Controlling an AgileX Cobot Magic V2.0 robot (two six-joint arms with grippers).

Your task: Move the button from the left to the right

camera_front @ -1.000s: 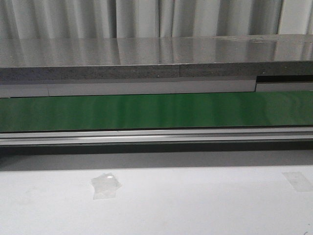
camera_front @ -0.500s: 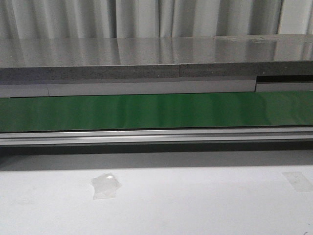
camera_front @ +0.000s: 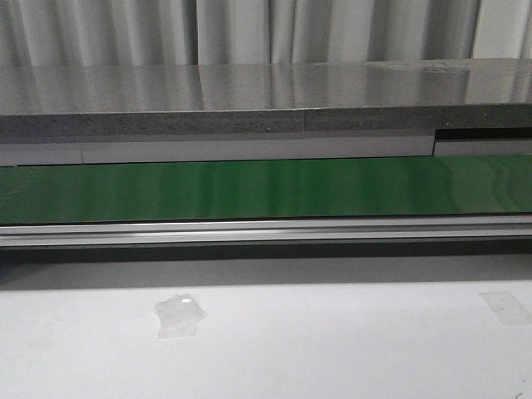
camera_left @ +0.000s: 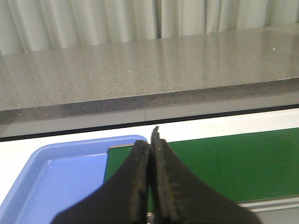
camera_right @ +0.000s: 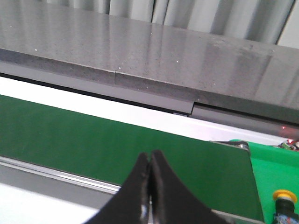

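Note:
The button (camera_right: 284, 196), a yellow round cap on a black body, shows only in the right wrist view. It stands on a bright green surface (camera_right: 268, 163) just past the end of the dark green conveyor belt (camera_right: 117, 140). My right gripper (camera_right: 150, 156) is shut with nothing in it, above the belt's near rail and well apart from the button. My left gripper (camera_left: 150, 140) is also shut and holds nothing. It hangs where a blue tray (camera_left: 60, 177) meets the other end of the belt (camera_left: 233, 163). No gripper and no button show in the front view.
The belt (camera_front: 266, 189) runs across the front view behind a metal rail (camera_front: 266, 231). A grey stone shelf (camera_front: 266, 100) and a curtain stand behind it. Two pieces of clear tape (camera_front: 179, 316) (camera_front: 507, 306) lie on the white table in front.

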